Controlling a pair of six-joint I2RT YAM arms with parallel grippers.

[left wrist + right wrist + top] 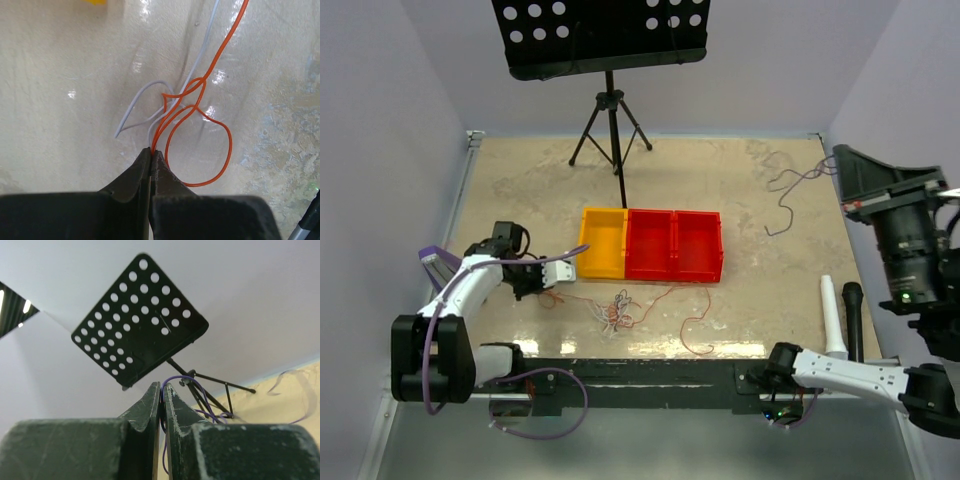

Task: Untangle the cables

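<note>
The left pincer point(151, 151) is pinched tight on an orange cable point(230, 145), which loops beside a white cable point(132, 103) on the worktop point(60, 100). The main tangle of cables point(617, 315) lies near the middle of the near edge, in front of the yellow and red bins point(675, 277). The right pincer point(162, 386) clamps a purple cable point(182, 376), which trails near the far right corner.
</note>
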